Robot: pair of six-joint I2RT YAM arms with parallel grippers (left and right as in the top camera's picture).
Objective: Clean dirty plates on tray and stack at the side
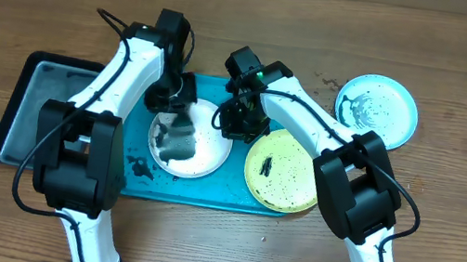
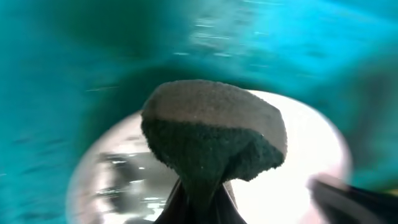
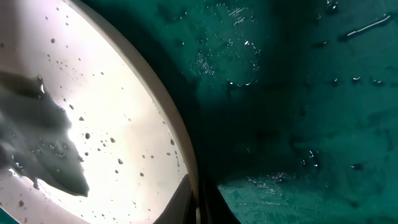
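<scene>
Scrubbing step: left tool (image 2: 200, 202) is clamped on a sponge (image 2: 214, 130) over the white plate (image 1: 210, 149). Right tool (image 3: 198, 202) looks pinched onto its rim. Next up, press down and wipe the smears under the sponge.

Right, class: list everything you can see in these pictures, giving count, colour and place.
turquoise tray: one, turquoise, table centre
white plate: one, white with dark specks and a grey smear, on the turquoise tray
yellow-green plate: one, black-specked, tray's right end
light blue plate: one, smeared, on the table right of the tray
black tray: one, grey inside, left of the turquoise tray
sponge: one, grey over dark green, above the white plate
table: one, brown wood
left gripper: one, black, pinching the sponge
right gripper: one, black, clamping the white plate's rim
</scene>
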